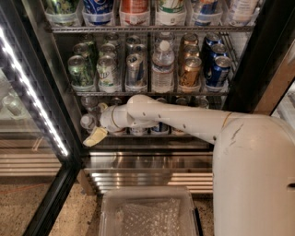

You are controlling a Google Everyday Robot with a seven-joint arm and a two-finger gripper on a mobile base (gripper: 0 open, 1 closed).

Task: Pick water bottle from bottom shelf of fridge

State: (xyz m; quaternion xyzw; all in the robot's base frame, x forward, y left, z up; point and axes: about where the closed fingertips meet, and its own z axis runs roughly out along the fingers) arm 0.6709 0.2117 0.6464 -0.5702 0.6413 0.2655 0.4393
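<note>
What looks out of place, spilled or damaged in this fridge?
Nothing stands out. The cans and the tall bottle on the middle rack stand upright, and no spill shows. The end effector is at the front left of the bottom shelf, close to the water bottle.

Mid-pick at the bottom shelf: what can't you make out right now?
Camera view:
- Water bottle: only its white top shows; the arm hides the rest.
- Gripper, low at the front left of the bottom shelf: it is open and holds nothing.
- Shelf contents behind the arm: hidden.
- Top-row bottles: cut off by the upper edge.
</note>
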